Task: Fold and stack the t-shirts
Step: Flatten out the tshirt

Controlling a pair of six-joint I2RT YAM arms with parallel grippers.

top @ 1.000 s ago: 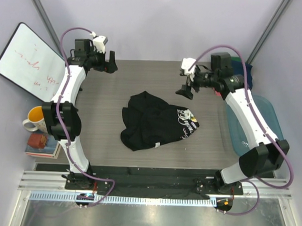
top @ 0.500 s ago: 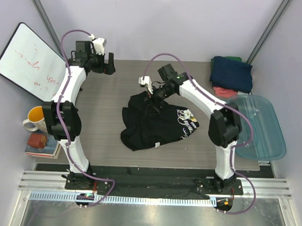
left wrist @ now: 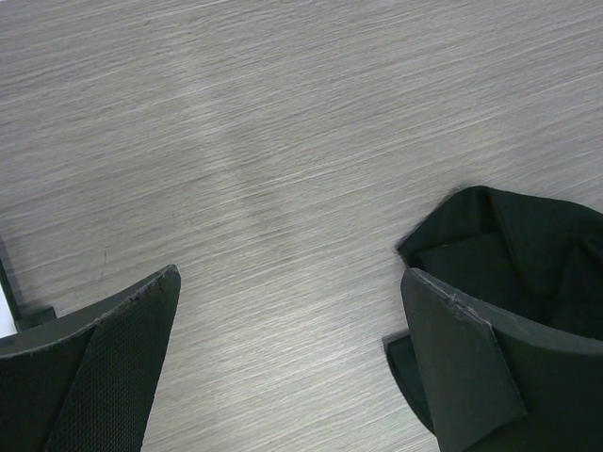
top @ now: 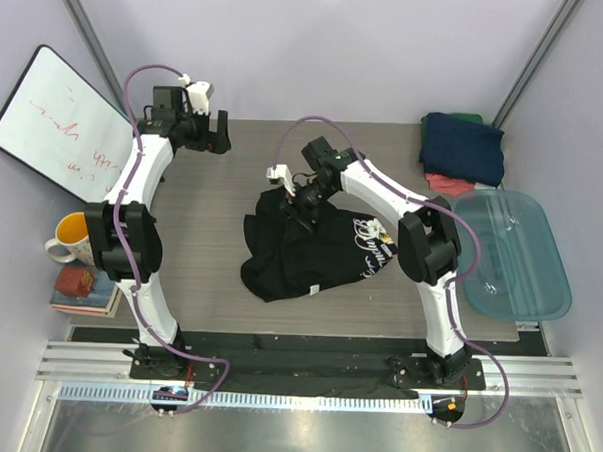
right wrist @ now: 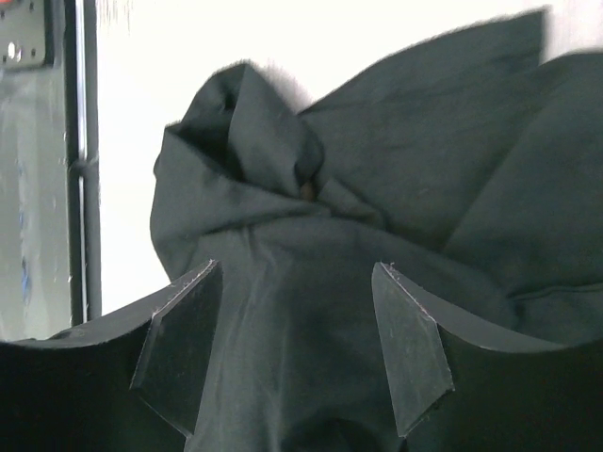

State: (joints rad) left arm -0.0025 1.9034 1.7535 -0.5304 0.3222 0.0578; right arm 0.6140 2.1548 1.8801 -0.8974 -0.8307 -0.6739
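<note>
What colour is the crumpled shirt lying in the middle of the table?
The shirt is black, with pale print at its right side; clearest in the top view.

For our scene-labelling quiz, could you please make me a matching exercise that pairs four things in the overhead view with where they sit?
Things:
1. black t-shirt
2. navy t-shirt
3. blue tub
4. mug

Places:
A. folded, at the far right corner of the table
B. beyond the table's left edge
C. crumpled in the middle of the table
D. at the table's right edge, nearer than the folded shirt

Pairs: 1-C; 2-A; 3-D; 4-B
</note>
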